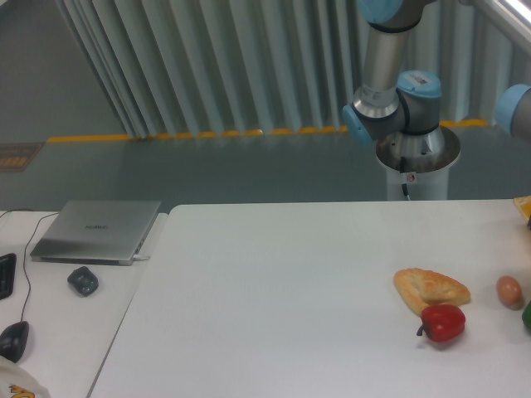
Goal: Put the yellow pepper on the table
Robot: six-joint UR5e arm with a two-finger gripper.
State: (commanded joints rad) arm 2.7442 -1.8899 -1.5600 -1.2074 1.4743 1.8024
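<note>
Only a sliver of the yellow pepper (523, 206) shows, at the right edge of the view just above the far right part of the white table (282, 290). Most of it is cut off by the frame. I cannot tell whether it rests on the table, but it is not held. The gripper is out of view past the right edge. Of the arm I see only the base column (390, 91) behind the table and a blue joint (518, 112) at the right edge.
On the right part of the table lie a bread roll (431, 288), a red pepper (443, 322), a brown egg (509, 291) and a green object (528, 316) cut by the frame edge. The side desk at left holds a laptop (97, 230), a mouse (14, 340) and a small dark object (82, 280).
</note>
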